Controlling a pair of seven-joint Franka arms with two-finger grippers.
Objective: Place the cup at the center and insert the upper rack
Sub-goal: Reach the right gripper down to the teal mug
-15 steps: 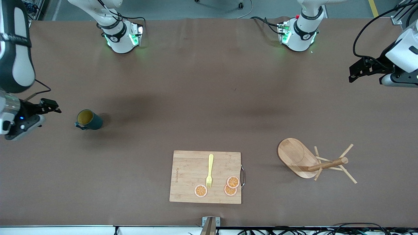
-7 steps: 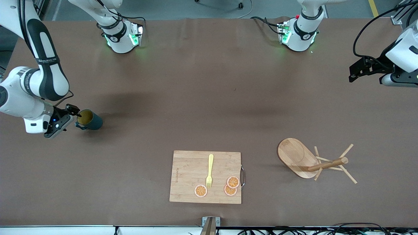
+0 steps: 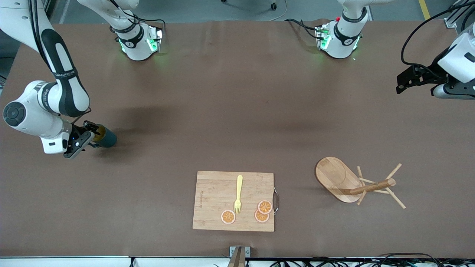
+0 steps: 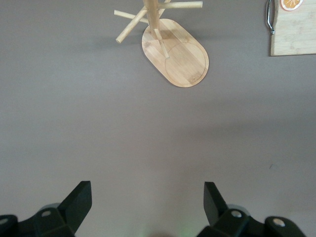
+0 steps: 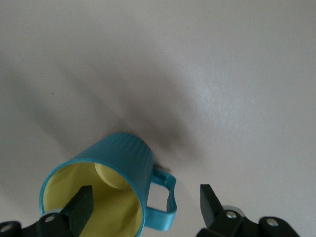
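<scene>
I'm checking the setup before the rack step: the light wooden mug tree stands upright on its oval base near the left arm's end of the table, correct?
Yes. The light wooden mug tree is near the left arm's end of the table, and it stands upright, post and pegs raised above the brown table with the oval base flat on it. The front view shows this.

A: Where is the cup (image 5: 111,185)?
B: On the brown table (image 5: 222,74), its yellow mouth toward the camera, handle at its three o'clock.
A: And the right gripper (image 5: 145,210)?
B: Spread wide: one finger (image 5: 81,205) inside the mouth, the other outside the handle.
</scene>
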